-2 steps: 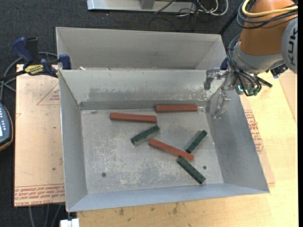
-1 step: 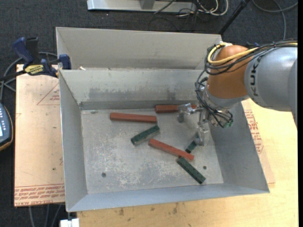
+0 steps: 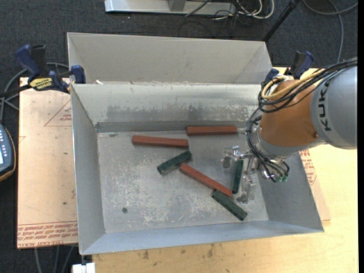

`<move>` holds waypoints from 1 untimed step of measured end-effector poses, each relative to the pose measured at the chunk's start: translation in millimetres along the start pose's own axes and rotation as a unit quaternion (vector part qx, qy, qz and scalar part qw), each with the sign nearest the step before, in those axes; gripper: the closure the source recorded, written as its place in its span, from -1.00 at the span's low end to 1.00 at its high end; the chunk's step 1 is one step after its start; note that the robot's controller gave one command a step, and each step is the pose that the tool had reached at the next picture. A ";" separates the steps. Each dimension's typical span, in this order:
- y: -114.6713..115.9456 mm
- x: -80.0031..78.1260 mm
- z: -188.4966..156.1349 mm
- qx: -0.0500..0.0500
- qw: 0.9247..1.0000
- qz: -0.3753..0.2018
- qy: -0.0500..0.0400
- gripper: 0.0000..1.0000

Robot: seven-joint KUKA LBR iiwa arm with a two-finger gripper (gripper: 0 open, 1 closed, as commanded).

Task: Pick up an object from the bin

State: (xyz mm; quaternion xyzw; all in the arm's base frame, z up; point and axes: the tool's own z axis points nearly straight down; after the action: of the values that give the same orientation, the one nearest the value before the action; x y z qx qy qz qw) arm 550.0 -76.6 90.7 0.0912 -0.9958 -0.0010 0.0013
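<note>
My gripper [image 3: 240,175] is low in the right part of the bin, its metal fingers [image 3: 247,184] standing on either side of a dark green bar [image 3: 235,178] that runs nearly straight toward the front wall. The fingers are open around this bar. Just below it, a second dark green bar [image 3: 230,204] lies slanted on the floor near the front right corner. A red-brown bar [image 3: 206,180] lies diagonally to the left, with its lower end close to both green bars.
Another dark green bar [image 3: 174,162] lies mid-bin. Two more red-brown bars rest near the back wall, one on the left [image 3: 160,141] and one on the right [image 3: 211,131]. The arm's orange body hangs over the bin's right wall.
</note>
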 end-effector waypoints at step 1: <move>-24.8 -19.4 21.1 0.001 0.970 -0.242 -0.002 -1.00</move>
State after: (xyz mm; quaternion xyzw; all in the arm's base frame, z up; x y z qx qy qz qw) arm 573.5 -97.4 69.4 0.3297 -0.9441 0.0000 -0.0012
